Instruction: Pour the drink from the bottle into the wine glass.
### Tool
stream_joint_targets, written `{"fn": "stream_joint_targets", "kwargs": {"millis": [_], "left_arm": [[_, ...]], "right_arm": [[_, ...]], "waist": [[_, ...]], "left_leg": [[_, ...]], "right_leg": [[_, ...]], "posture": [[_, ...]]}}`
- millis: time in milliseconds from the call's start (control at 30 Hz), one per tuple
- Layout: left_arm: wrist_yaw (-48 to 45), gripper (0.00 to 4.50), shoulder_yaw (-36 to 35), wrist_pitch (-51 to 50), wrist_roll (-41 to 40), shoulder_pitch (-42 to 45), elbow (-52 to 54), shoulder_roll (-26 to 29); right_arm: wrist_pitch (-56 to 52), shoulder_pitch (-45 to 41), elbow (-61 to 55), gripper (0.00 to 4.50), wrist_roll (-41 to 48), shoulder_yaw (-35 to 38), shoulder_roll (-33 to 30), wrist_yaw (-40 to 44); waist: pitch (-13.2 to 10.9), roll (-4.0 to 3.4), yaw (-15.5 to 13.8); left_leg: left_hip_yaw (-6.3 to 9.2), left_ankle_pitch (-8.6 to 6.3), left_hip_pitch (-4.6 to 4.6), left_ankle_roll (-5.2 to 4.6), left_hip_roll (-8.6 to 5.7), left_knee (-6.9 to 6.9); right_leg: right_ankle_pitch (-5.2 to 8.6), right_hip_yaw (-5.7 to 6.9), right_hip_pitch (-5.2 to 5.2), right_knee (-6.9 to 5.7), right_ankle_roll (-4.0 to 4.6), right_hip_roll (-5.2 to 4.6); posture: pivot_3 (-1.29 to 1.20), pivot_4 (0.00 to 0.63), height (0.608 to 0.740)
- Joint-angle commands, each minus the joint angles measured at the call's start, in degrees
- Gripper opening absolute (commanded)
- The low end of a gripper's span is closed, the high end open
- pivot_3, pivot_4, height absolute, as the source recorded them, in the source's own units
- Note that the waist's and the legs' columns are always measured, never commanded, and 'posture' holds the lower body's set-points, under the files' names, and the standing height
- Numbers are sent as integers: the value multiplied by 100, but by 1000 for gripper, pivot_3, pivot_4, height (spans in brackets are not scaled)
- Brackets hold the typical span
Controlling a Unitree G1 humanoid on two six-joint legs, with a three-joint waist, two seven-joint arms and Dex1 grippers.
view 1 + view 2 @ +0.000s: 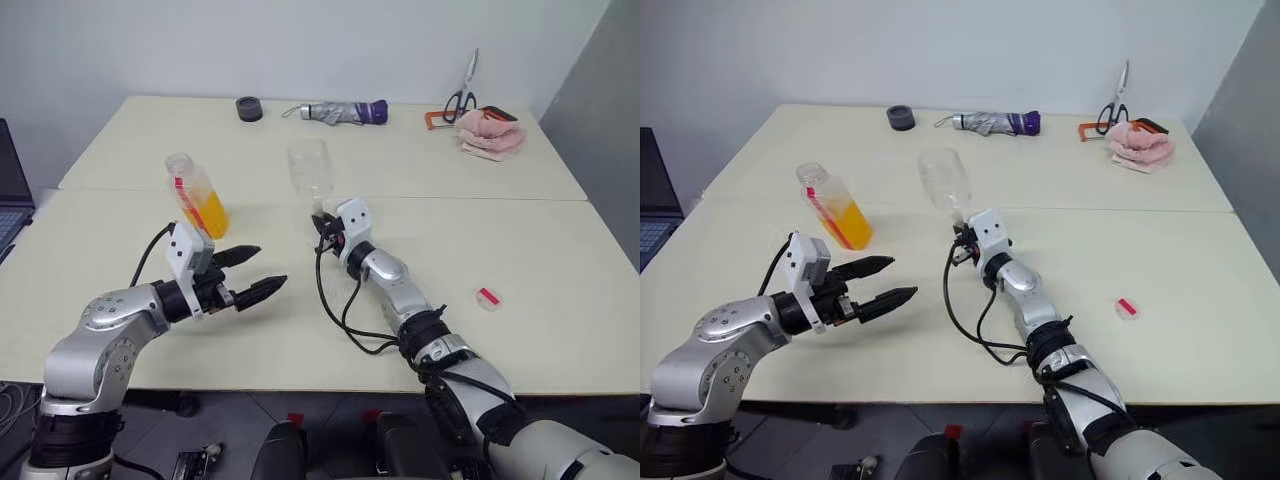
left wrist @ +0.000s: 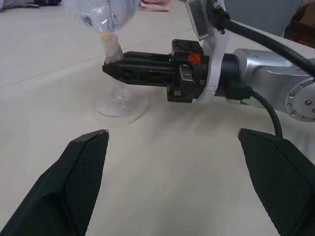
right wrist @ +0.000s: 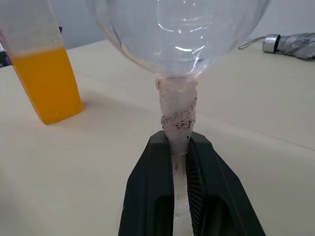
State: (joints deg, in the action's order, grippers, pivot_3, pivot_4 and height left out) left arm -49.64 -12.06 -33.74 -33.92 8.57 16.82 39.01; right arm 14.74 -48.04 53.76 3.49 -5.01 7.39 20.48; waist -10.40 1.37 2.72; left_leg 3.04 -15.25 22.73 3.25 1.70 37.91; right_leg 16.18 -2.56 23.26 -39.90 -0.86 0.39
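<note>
The bottle (image 1: 195, 195) stands upright on the table's left half, uncapped, with a red strip down its side and the orange drink (image 1: 211, 215) filling its lower part. To its right is the clear wine glass (image 1: 310, 168), leaning slightly, its foot (image 2: 120, 105) held off the table. My right gripper (image 1: 322, 224) is shut on the glass's stem (image 3: 178, 115), which is wrapped in whitish tape. My left gripper (image 1: 270, 267) is open and empty, held level in front of the bottle and pointing toward the glass.
At the table's far edge lie a black round object (image 1: 249, 108), a folded umbrella (image 1: 335, 112), scissors (image 1: 462, 95), an orange-handled tool (image 1: 435, 118) and a pink cloth (image 1: 490, 135). A small red-and-white round piece (image 1: 489, 298) lies at the right. A laptop (image 1: 10, 195) sits at the left.
</note>
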Motion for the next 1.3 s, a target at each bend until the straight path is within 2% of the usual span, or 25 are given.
{"fn": "stream_joint_targets", "kwargs": {"millis": [33,567,1033,1300], "left_arm": [[172,4500,-225,-149,-189,18,429,102],[424,4500,-364,-669,-501,309,669,489],[91,4500,-624,-194,-277,333,99,794],[-142,4500,-558,229,-124,328,-267,752]], "right_arm": [[605,-183,331,86,-27,18,252,159],[748,312,498,86,-269,-118,87,433],[549,336,247,86,1,135,62,586],[463,448,-4,2824,27,129,22,680]], "waist": [[0,-1,10],[0,-1,54],[-1,-2,54],[-3,-5,54]], "left_leg": [[0,0,0,0,1,0],[-1,0,-13,0,7,-4],[-2,0,-13,1,8,-5],[-3,0,-11,1,8,-6]], "right_leg": [[0,-1,1,0,0,1],[1,-4,-2,-7,1,10],[2,-4,-2,-7,2,10],[2,-5,0,-6,2,10]], "posture": [[0,150,740],[0,150,740],[0,150,740],[0,150,740]]}}
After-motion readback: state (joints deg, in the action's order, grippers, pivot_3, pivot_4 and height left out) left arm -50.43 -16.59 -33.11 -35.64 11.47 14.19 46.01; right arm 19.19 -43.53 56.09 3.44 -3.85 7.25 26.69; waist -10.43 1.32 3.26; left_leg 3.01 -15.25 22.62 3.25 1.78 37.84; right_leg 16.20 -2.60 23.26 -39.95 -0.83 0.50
